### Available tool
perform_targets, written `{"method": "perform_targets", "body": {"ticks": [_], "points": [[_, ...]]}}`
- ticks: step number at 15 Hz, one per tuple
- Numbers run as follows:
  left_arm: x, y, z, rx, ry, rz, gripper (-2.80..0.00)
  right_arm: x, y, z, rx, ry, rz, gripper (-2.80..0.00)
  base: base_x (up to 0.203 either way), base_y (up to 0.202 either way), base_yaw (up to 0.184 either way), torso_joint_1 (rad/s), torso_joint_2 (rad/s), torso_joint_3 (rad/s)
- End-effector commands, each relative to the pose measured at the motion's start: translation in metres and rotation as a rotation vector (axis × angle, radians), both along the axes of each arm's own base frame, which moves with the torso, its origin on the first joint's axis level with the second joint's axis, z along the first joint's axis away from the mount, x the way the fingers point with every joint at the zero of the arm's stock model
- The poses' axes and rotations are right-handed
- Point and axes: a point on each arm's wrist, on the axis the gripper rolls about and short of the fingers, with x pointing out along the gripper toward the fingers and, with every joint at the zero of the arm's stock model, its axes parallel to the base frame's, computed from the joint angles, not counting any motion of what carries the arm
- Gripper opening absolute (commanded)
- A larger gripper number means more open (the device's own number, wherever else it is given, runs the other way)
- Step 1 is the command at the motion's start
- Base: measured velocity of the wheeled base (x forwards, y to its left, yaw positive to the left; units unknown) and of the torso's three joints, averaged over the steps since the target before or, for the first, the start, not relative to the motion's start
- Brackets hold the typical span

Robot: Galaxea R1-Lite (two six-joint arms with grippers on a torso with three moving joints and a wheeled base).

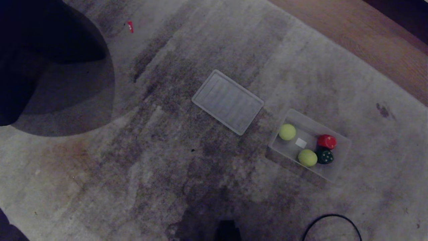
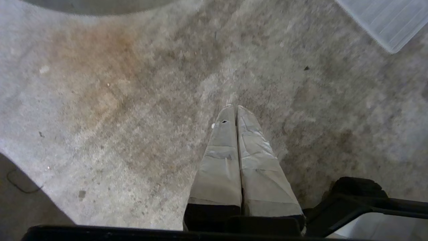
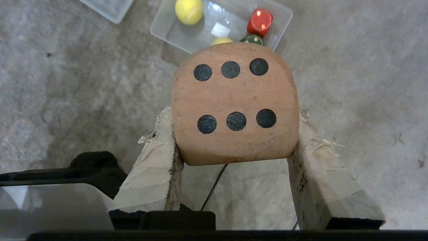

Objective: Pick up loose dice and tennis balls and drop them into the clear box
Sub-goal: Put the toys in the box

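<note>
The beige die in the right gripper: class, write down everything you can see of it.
The beige die is a tan cube with rounded corners and a matte, slightly scuffed surface. The face toward the wrist camera shows six black pips in two rows of three. It is clamped between the two taped fingers of the right gripper, one pressing each side, and is held off the grey carpet. Beyond it lies the clear box.

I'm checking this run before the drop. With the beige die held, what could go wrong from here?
1. The right hand holds the beige die short of the clear box; released now, it would likely land on carpet.
2. Two tennis balls and two dice already lie spread along the box, so a drop there might bounce out.
</note>
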Motion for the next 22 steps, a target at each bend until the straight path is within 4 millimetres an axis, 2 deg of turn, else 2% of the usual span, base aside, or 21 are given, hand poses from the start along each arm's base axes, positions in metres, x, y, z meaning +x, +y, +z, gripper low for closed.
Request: {"method": "perform_targets", "body": {"ticks": [1,14,20,22], "points": [[0.000,0.000,0.000,-0.001,0.003,0.001,-2.80,0.000,0.000,0.000,0.001,0.001,0.000,-2.80,0.000,0.000,0.000,-0.002,-0.01,-0.202],[0.000,0.000,0.000,0.000,0.003,0.001,-2.80,0.000,0.000,0.000,-0.009,0.002,0.004,-2.80,0.000,0.000,0.000,0.002,0.00,-0.197],[0.000,0.000,0.000,0.001,0.003,0.001,-2.80,0.000,0.000,0.000,0.006,0.002,-0.005,-2.80,0.000,0.000,0.000,0.002,0.00,-0.036],[0.000,0.000,0.000,0.001,0.003,0.001,-2.80,-0.004,-0.001,0.017,0.008,-0.036,-0.034,-2.80,0.000,0.000,0.000,0.000,0.00,0.000]]}}
